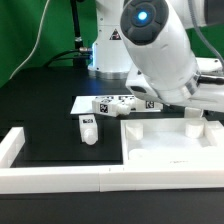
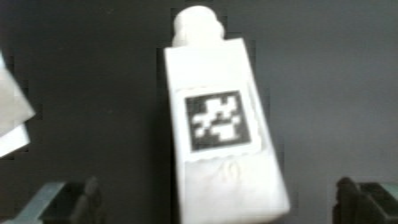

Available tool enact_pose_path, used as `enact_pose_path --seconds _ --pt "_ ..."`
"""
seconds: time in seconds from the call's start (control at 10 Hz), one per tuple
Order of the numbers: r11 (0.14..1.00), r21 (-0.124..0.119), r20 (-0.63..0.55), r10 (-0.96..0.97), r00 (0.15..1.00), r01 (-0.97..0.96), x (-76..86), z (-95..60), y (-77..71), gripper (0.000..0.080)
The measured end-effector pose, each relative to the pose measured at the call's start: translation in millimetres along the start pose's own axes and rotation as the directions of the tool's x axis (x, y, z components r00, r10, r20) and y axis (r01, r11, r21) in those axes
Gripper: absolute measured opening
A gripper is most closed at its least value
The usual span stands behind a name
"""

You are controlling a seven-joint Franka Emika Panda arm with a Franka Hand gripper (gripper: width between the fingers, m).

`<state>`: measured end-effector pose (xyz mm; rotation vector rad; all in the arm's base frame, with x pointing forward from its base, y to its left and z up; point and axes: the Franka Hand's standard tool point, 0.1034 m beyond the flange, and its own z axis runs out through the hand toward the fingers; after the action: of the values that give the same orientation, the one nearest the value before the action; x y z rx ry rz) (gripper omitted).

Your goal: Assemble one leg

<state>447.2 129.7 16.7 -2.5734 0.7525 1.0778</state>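
Bearing square tag, white leg; rounded tip

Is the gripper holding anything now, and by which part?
Nothing is held. The fingers stand open, one on each side of the lying leg, and a dark gap separates each from it.

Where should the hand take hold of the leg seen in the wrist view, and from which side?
Likely grip the leg across its two long flat sides, around the tagged middle, coming down at a slant from above: it lies flat, tag up, between the open hand's fingers.
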Motion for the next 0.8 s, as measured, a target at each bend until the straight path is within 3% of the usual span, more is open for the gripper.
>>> enact_pose_path --seconds 0.1,0.2,0.5,0.8 --pt "1.0 -0.008 0.014 0.002 1.0 -0.002 -2.3 1.4 1.2 0.0649" --pt "0.999 -0.033 0.025 0.002 1.0 -0.001 -6.2 0.6 1.0 0.0649" --pt "1.0 -0.029 0.018 0.003 1.0 -0.003 -4.2 -0.1 1.7 0.0649" --pt "0.998 0.053 0.107 0.037 0.994 -0.043 -7.9 -7.3 4.2 0.0649"
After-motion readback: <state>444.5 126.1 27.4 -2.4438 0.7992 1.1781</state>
